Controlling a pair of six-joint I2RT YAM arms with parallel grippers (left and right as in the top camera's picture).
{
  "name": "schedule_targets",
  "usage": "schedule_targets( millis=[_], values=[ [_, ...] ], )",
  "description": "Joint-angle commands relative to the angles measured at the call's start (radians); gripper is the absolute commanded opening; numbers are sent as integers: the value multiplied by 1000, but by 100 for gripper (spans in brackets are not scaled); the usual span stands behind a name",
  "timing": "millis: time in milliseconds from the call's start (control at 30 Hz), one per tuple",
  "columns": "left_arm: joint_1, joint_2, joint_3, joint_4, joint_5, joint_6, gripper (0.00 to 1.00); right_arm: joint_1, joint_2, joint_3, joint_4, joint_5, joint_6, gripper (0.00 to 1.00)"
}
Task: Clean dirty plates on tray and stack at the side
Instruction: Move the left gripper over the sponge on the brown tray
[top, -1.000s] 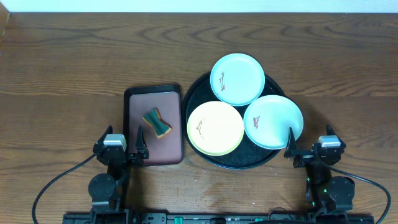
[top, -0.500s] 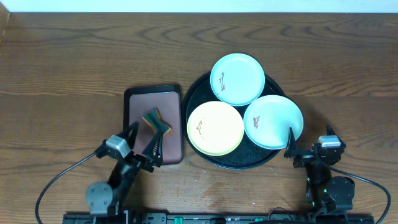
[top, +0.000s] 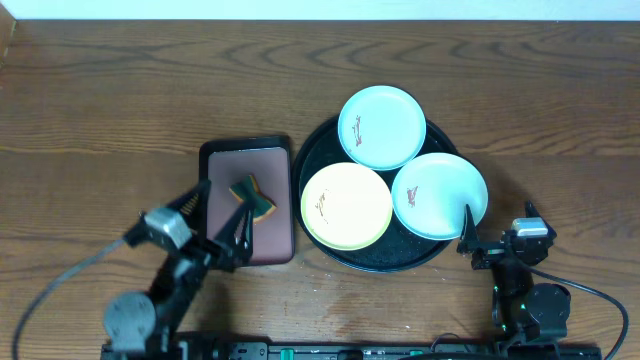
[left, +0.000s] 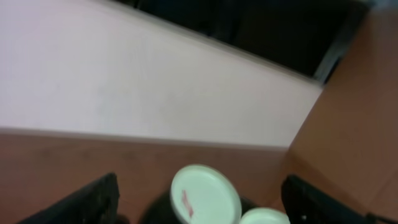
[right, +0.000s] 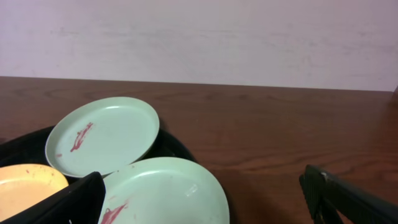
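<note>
Three smeared plates lie on the round black tray (top: 318, 152): a mint-blue plate (top: 381, 126) at the back, a second mint-blue plate (top: 439, 195) at the right, and a pale yellow plate (top: 346, 206) at the front left. My left gripper (top: 217, 213) is open over the front of the maroon tray, just left of the sponge, holding nothing. My right gripper (top: 495, 230) is open and empty at the table's front, beside the right mint-blue plate. The right wrist view shows both mint-blue plates (right: 102, 135) (right: 165, 191) and the yellow plate's edge (right: 25, 186). The left wrist view shows the back plate (left: 205, 194).
A rectangular maroon tray (top: 247, 200) with a black rim lies left of the black tray and holds a green and orange sponge (top: 252, 195). The wooden table (top: 110, 110) stretches left and behind. A pale wall stands beyond the table's far edge.
My left arm has swung up and forward from its rest at the table's front, its open gripper now over the maroon tray near the sponge. The right arm and plates have not moved.
</note>
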Motion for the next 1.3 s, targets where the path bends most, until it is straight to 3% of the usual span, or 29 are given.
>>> schedule_targets(
  millis=[0,100,167,267,367,533,733,867,1000,1267],
  values=[
    [5,200,175,-140,-25,91,84,5,-5,0,-6,1,-6,99],
    [5,392,325,-363,-22,111,84,5,-5,0,-6,1,-6,99],
    [5,498,401,-461,79,110,84,5,-5,0,-6,1,-6,99],
    [5,597,438,-446,305,82,84,5,-5,0,-6,1,-6,99],
    [5,653,440,-338,335,6,84,5,-5,0,-6,1,-6,99],
    [-13,698,473,-370,72,-53,84,5,-5,0,-6,1,-6,99],
    [-148,753,610,-686,-489,-56,85,5,-5,0,-6,1,-6,99],
    [-266,828,679,-856,-743,-121,84,5,-5,0,-6,1,-6,99],
    [-330,893,682,-874,-772,-160,84,5,-5,0,-6,1,-6,99],
    [-346,1020,681,-863,-691,-223,85,5,-5,0,-6,1,-5,99]
  ],
)
